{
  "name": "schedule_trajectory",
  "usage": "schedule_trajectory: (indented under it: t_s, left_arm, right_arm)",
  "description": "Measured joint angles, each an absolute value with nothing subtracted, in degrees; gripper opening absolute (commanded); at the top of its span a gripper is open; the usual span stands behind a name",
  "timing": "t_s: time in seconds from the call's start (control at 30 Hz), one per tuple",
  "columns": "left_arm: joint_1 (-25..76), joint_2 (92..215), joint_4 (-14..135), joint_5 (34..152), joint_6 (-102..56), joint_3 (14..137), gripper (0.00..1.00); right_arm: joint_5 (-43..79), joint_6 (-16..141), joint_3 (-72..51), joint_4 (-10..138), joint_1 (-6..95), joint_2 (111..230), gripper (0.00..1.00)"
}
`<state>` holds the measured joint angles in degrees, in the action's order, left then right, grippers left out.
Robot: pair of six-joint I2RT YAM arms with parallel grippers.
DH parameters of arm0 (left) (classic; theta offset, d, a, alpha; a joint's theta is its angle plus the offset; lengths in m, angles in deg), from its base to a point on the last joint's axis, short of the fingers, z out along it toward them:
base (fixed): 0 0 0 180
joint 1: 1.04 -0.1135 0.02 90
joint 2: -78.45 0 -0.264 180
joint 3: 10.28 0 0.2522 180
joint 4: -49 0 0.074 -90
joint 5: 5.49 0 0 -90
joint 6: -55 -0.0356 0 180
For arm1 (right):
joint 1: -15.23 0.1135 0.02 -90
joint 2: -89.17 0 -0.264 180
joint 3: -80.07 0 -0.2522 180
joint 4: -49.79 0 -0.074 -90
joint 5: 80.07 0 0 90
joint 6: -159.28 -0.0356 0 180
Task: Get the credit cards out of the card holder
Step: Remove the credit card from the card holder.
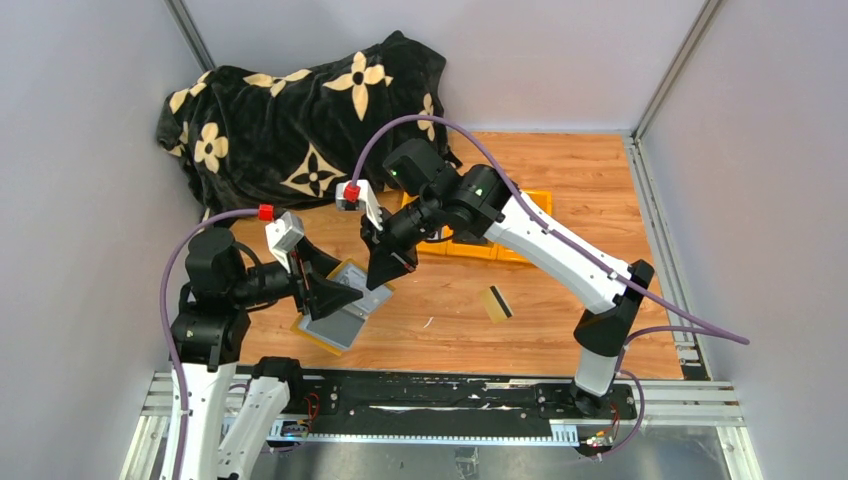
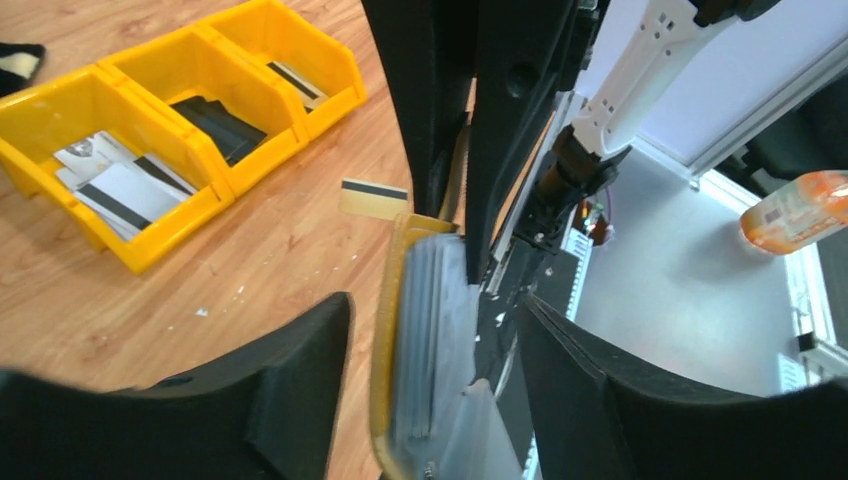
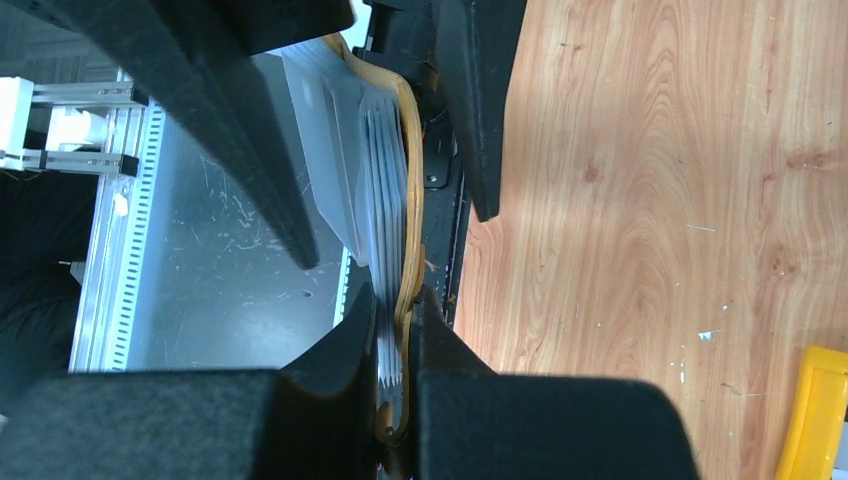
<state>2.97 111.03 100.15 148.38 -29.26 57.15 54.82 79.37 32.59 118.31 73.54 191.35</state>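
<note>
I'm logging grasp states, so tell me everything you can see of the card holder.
The card holder is a mustard-tan folding wallet, grey inside, with a fanned stack of clear plastic pockets. It is open, at the front-left of the table. The right tool pinches its cover and pockets together at one edge; the open left tool straddles it.
</note>
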Motion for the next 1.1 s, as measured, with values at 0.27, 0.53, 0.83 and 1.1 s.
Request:
schedule_trajectory:
  t_s: [0.27, 0.53, 0.83, 1.1]
  left_arm:
    - [3.3, 113.1, 101.3, 150.5, -29.6, 57.3, 0.03]
    - [3.3, 114.5, 102.9, 150.3, -29.9, 59.7, 0.0]
    - [3.3, 112.9, 86.0, 146.9, -12.7, 60.2, 0.0]
    - [3.3, 107.8, 65.9, 139.4, 7.7, 52.8, 0.0]
  right_arm:
    - [54.8, 81.2, 33.0, 119.4, 73.7, 191.3, 0.12]
    - [58.9, 73.3, 15.1, 100.0, 72.5, 181.5, 0.71]
    - [60.7, 37.6, -21.8, 40.0, 65.2, 167.2, 0.78]
    - [56.2, 14.3, -28.3, 5.9, 65.2, 171.6, 0.35]
